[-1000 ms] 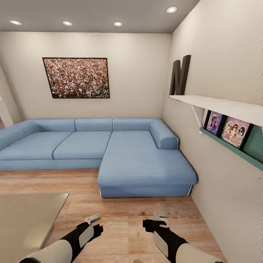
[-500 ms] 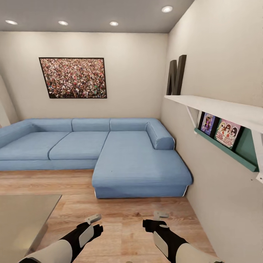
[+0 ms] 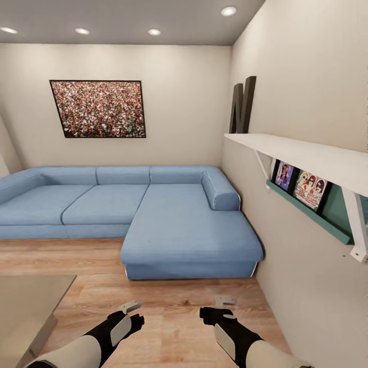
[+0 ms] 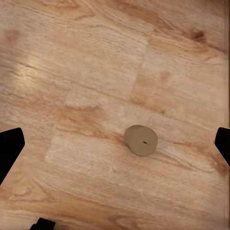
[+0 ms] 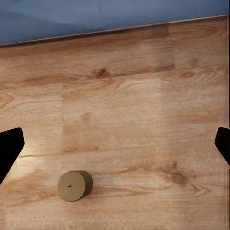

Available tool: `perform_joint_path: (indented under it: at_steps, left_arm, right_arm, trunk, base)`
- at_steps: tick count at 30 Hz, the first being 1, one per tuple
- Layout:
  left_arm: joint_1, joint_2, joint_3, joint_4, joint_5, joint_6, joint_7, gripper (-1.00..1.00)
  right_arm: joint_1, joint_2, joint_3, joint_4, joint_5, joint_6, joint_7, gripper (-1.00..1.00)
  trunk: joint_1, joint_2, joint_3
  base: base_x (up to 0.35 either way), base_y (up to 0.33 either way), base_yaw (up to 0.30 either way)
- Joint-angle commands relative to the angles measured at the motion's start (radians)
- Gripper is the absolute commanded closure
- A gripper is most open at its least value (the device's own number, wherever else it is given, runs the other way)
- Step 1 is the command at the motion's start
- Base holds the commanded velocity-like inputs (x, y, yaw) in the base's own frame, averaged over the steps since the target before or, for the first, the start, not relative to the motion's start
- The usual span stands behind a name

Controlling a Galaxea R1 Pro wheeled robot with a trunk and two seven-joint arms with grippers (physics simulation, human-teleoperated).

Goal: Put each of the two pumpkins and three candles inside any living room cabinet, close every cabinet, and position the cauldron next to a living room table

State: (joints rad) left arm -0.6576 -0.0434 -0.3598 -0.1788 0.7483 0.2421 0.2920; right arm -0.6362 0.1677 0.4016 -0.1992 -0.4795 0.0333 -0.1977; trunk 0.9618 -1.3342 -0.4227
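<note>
Shelf: a white shelf on the right wall carries a big dark letter N; the green ledge under it holds small pictures.
Candle: a short, round, cream-tan candle stands upright on the wood floor, alone; a dot marks its flat end.
Surface: glossy grey corner of the surface at lower left.
Sofa: big, soft, blue sofa in the room's corner.
Left tool: wide open, empty.
Right tool: wide open, empty.
</note>
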Motion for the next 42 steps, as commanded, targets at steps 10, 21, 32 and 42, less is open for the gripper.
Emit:
perform_joint_path:
  at_steps: [10, 21, 32, 42]
  left_arm:
    - [0.000, 0.000, -0.008, -0.002, 0.008, 0.004, 0.007, -1.00]
    - [0.000, 0.000, -0.008, -0.002, 0.008, 0.003, 0.007, -1.00]
    - [0.000, 0.001, -0.007, -0.002, 0.008, 0.003, 0.007, -1.00]
    - [0.000, 0.000, -0.008, -0.002, 0.009, -0.021, 0.007, -1.00]
  right_arm:
    - [0.000, 0.000, 0.009, -0.002, -0.007, 0.004, -0.006, -1.00]
    - [0.000, 0.000, 0.010, -0.002, -0.007, 0.004, -0.006, -1.00]
    - [0.000, 0.000, 0.010, -0.002, -0.007, 0.004, -0.006, -1.00]
    - [0.000, 0.000, 0.010, -0.002, -0.007, 0.004, -0.005, -1.00]
  trunk:
    - [0.000, -0.001, -0.001]
    - [0.000, -0.001, -0.001]
    - [0.000, -0.001, -0.001]
    - [0.023, -0.043, -0.020]
  base:
    - [0.135, -0.032, 0.000]
    - [0.185, -0.042, 0.000]
    - [0.103, -0.046, 0.000]
    - [0.002, -0.001, 0.000]
